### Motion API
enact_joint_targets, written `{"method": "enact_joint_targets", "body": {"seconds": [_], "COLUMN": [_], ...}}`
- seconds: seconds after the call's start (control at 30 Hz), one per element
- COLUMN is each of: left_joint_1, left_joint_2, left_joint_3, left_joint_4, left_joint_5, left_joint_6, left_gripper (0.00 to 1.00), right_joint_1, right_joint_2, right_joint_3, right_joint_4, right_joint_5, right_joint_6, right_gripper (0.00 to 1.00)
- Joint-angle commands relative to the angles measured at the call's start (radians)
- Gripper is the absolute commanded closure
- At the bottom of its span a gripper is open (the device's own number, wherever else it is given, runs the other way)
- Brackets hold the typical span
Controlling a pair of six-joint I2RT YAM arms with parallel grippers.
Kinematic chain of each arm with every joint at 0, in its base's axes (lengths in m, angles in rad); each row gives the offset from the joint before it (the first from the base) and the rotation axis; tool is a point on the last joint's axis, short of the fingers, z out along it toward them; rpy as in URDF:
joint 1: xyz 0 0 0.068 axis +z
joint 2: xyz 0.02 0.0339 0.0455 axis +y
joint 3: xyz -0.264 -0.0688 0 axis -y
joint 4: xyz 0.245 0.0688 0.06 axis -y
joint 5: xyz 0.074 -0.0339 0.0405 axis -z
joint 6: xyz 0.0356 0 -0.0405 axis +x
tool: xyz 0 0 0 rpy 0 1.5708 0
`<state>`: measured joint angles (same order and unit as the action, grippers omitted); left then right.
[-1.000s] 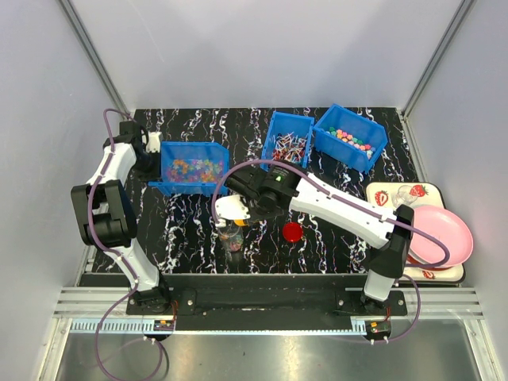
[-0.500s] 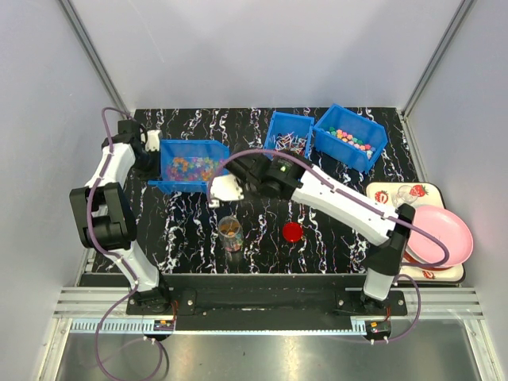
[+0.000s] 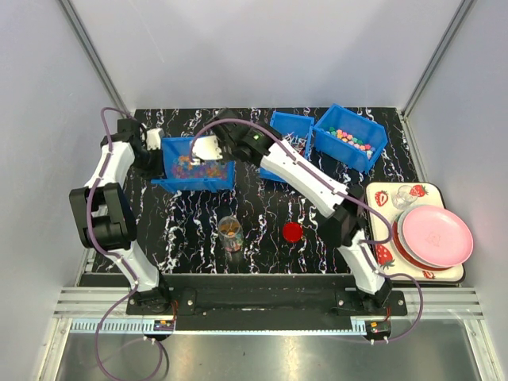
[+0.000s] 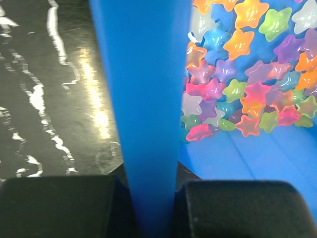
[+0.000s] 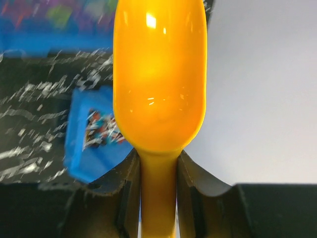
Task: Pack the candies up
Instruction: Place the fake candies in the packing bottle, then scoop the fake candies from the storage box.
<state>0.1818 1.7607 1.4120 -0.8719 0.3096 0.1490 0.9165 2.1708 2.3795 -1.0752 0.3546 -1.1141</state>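
We see the left gripper (image 4: 151, 201) pinched narrow on the left wall of the left blue bin (image 3: 224, 176), steadying it. The right gripper (image 5: 158, 186) is closed on the handle of the yellow scoop (image 5: 159, 74). From above, the right arm reaches across the table (image 3: 262, 208), and the scoop hangs over the far part of that bin, its long axis running roughly right to left with the bowl leftward.

The star candies (image 4: 237, 74) lie just below the bowl and slightly nearer than it, but we judge the next move to be farther away from us, toward the back wall. The right arm is the one placed for it.

We count:
- **Bins:** three, with wrapped candies (image 3: 287, 145) in the middle bin (image 3: 274, 127) and round candies (image 3: 349, 137) in the right bin (image 3: 373, 155).
- **Jar:** one jar (image 3: 230, 232), near centre and already partly filled.
- **Lid:** one red lid (image 3: 293, 232) to its right.
- **Scoop:** one.

We cannot tell whether the scoop holds anything.
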Motion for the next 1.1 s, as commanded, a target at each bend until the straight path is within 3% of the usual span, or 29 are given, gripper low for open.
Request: {"method": "enact_joint_targets", "body": {"seconds": [0.0, 0.1, 0.27, 0.37, 0.63, 0.87, 1.07], "left_joint_1": [0.005, 0.022, 0.051, 0.062, 0.053, -0.022, -0.090], "left_joint_2": [-0.001, 0.073, 0.209, 0.250, 0.157, 0.026, -0.017], "left_joint_3": [0.102, 0.174, 0.300, 0.338, 0.288, 0.131, 0.058], "left_joint_4": [0.005, -0.083, -0.278, -0.367, -0.273, -0.063, -0.001], "left_joint_5": [0.178, 0.279, 0.484, 0.529, 0.381, 0.059, -0.030], "left_joint_6": [-0.049, -0.045, -0.011, 0.023, -0.020, -0.057, -0.077], "left_gripper": [1.00, 1.00, 1.00, 1.00, 1.00, 1.00, 1.00], "right_joint_1": [-0.030, -0.050, -0.062, -0.062, -0.061, -0.044, -0.019], "right_joint_2": [0.061, 0.040, -0.075, -0.150, -0.184, -0.144, -0.082], "right_joint_3": [0.249, 0.291, 0.175, 0.083, -0.023, -0.017, -0.017], "right_joint_4": [0.032, 0.076, 0.191, 0.224, 0.163, 0.028, -0.054], "right_joint_5": [0.000, 0.004, -0.012, -0.031, -0.037, -0.042, -0.008], "right_joint_6": [0.026, 0.088, 0.151, 0.155, 0.108, 0.054, -0.010], "right_gripper": [1.00, 1.00, 1.00, 1.00, 1.00, 1.00, 1.00]}}
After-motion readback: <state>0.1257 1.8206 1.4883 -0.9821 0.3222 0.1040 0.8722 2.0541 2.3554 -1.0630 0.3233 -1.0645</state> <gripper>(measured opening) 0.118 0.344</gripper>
